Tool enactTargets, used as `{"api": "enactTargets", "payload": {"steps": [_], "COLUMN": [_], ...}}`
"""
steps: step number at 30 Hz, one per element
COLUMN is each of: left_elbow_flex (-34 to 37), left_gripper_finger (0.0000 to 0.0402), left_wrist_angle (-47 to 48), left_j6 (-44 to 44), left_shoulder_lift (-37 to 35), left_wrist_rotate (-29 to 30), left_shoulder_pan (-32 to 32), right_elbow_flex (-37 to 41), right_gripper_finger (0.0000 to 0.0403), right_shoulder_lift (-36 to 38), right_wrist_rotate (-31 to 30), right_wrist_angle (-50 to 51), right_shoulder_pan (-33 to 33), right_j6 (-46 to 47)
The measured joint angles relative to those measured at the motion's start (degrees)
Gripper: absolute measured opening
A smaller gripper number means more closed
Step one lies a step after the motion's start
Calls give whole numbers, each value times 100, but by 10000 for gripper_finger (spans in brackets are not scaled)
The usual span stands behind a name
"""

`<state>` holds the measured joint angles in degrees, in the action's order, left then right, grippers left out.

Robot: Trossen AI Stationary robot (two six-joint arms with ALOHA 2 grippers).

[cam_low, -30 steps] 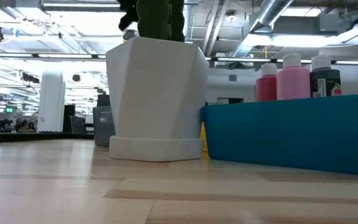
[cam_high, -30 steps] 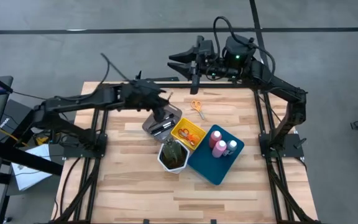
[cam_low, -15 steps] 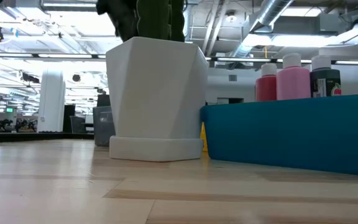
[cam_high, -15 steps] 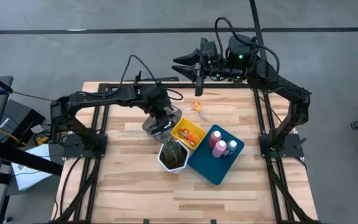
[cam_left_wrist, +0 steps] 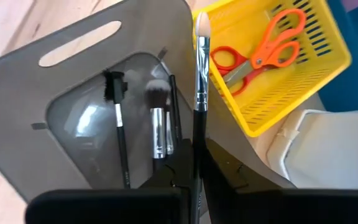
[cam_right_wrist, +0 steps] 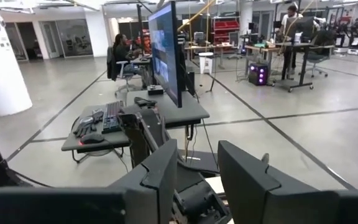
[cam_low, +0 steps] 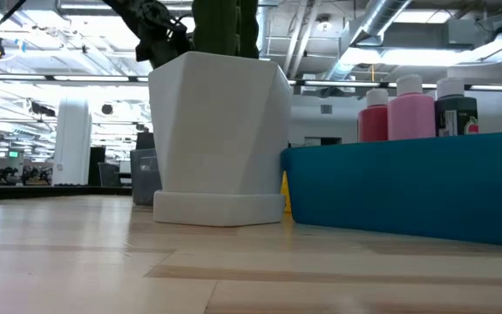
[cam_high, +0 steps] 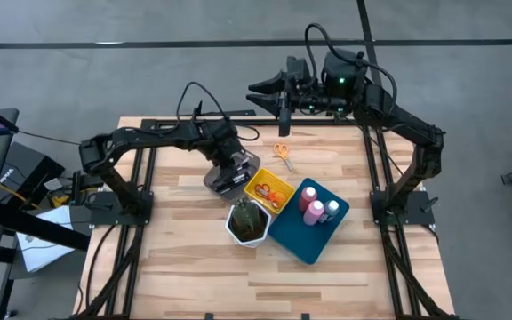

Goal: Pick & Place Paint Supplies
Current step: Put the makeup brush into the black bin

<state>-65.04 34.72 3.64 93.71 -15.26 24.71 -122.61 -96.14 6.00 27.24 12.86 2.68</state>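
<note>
My left gripper (cam_high: pixel 230 169) hangs over the grey tray (cam_high: pixel 213 177), shut on a thin brush (cam_left_wrist: pixel 197 81) with a pale tip. Four more brushes (cam_left_wrist: pixel 157 118) lie in the tray's hollow. In the yellow tray (cam_high: pixel 258 180) lie orange-handled scissors (cam_left_wrist: pixel 275 42) and red-handled ones (cam_left_wrist: pixel 224 60). Another pair of orange scissors (cam_high: pixel 283 154) lies on the table beyond the trays. Two pink bottles (cam_high: pixel 312 203) and a white-capped dark green bottle (cam_high: pixel 332 210) stand in the blue tray (cam_high: pixel 302 238). My right gripper (cam_high: pixel 260 86) waits open, high above the table's far edge. My left gripper pinches the brush by its black handle (cam_left_wrist: pixel 196 134) between the two fingers, coming from above. The brush lies along the fingers, its silver ferrule and pale tip (cam_left_wrist: pixel 200 25) sticking out ahead of them. It has been lowered over the grey tray.
A white hexagonal pot (cam_high: pixel 248 223) with a green plant stands against the near side of the yellow tray, between the grey and blue trays. Bare wood lies to the left and near side (cam_high: pixel 194 267). The black table frame (cam_high: pixel 140 169) runs along both side edges.
My left arm has drawn its elbow in to the right and raised it, while its gripper has stayed over the grey tray, shut on the brush. In the low view the gripper has come lower and moved left behind the pot.
</note>
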Motion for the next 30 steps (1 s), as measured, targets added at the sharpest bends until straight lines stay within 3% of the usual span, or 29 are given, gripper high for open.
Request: {"api": "enactTargets", "payload": {"steps": [30], "left_elbow_flex": [46], "left_gripper_finger": [9], "left_wrist_angle": [33], "left_j6": [-35], "left_shoulder_lift": [533], "left_wrist_rotate": [-206], "left_shoulder_pan": [33], "right_elbow_flex": [0], "right_gripper_finger": [113], "right_shoulder_lift": [0], "right_wrist_rotate": [-7], "right_wrist_angle": [26], "right_shoulder_pan": [190], "right_j6": [140]}}
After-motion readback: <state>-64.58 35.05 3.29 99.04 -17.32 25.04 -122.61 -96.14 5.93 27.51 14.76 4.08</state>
